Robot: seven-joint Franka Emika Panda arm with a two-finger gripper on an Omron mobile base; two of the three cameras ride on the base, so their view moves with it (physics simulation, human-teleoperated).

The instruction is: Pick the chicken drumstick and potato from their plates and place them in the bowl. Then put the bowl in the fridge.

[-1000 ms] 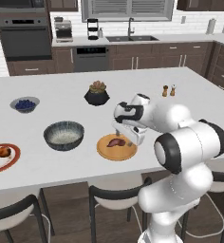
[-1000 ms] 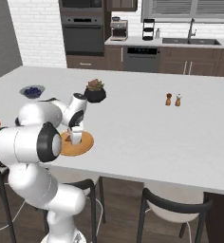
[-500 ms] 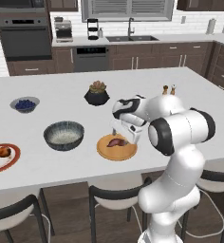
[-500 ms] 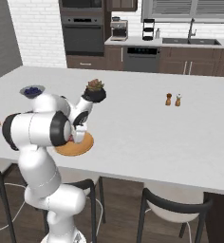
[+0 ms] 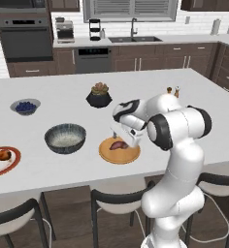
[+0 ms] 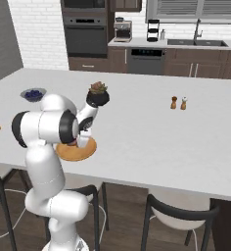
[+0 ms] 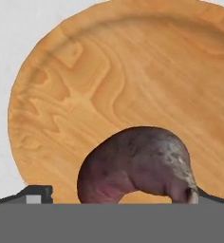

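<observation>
Two fingers spread beside potato (image 7: 137, 163) on wooden plate (image 7: 85, 95) | bowl (image 5: 65, 137) left; plant pot (image 5: 99, 95) behind

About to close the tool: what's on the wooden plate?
Just the potato, lying on the wooden plate between the open tool's tips. The plate beneath the potato is hidden; the rest is bare wood.

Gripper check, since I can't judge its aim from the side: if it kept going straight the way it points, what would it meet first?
Most likely the potato, which lies between the open gripper fingertips, with the wooden plate directly beneath it.
</observation>
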